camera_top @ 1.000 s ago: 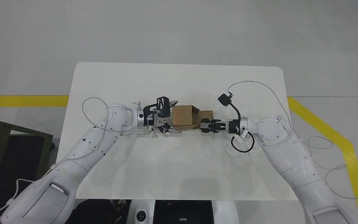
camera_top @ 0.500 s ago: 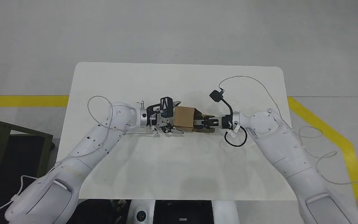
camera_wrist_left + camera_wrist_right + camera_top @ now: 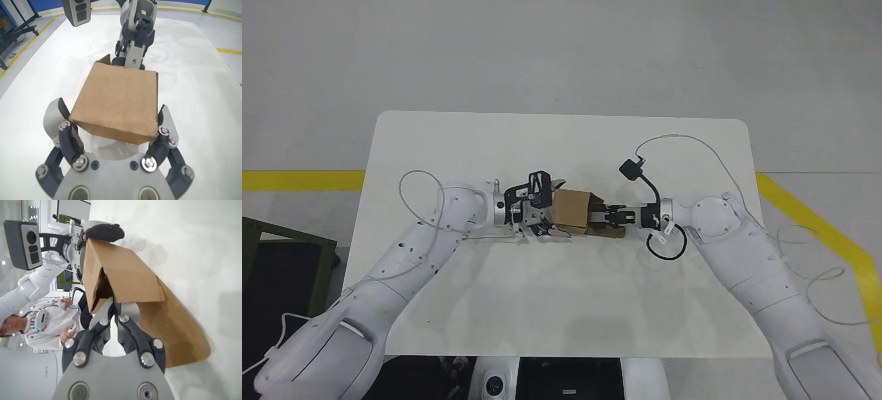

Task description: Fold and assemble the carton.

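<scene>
A brown cardboard carton [image 3: 572, 208] is held on its side above the middle of the white table [image 3: 442, 150]. My left gripper [image 3: 545, 215] is wide open around its closed end, one finger [image 3: 63, 115] on each side wall of the carton [image 3: 117, 102]. At the opposite, open end my right gripper [image 3: 602, 219] has its fingers pressed together. In the right wrist view the right gripper [image 3: 114, 307] pokes into the opening of the carton [image 3: 124, 275] under a half-folded flap, with its tips hidden. Another flap [image 3: 175, 336] sticks out from the open end.
Bare white tabletop shows below and around the carton on all sides. A black wrist camera [image 3: 538, 184] rises over the left gripper. A thin cable [image 3: 692, 150] loops above the right arm toward the far right corner.
The right gripper has moved left, up to and into the carton's open end. The left gripper has shifted slightly right, staying on the carton.
</scene>
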### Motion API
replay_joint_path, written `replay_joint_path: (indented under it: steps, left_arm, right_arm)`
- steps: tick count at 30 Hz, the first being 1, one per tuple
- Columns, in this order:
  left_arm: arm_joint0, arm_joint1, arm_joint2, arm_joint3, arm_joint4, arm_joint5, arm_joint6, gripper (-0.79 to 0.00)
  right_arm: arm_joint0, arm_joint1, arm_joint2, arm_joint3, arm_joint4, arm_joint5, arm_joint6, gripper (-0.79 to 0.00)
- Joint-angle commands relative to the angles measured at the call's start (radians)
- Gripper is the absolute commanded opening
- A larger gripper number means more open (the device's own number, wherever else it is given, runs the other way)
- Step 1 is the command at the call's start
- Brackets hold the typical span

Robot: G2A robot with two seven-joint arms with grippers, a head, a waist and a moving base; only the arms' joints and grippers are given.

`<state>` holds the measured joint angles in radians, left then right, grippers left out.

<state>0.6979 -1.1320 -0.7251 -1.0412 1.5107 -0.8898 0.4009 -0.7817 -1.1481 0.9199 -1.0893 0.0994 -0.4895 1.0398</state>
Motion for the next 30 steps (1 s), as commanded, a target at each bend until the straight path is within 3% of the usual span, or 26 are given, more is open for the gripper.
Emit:
replay_joint_path:
  steps: [1, 11, 30]
  left_arm:
    - [0.001, 0.0, -0.004, 0.002, -0.003, 0.002, -0.003, 0.0]
    - [0.012, -0.001, -0.019, -0.007, -0.01, -0.002, -0.019, 0.0]
    - [0.027, -0.003, -0.04, -0.025, -0.004, -0.011, -0.038, 0.0]
  right_arm:
    - [-0.011, 0.01, 0.026, -0.011, 0.001, 0.008, 0.008, -0.785]
    - [-0.023, 0.029, 0.08, -0.015, -0.015, 0.037, -0.001, -0.785]
    - [0.061, -0.023, -0.036, 0.086, 0.04, 0.016, 0.042, -0.785]
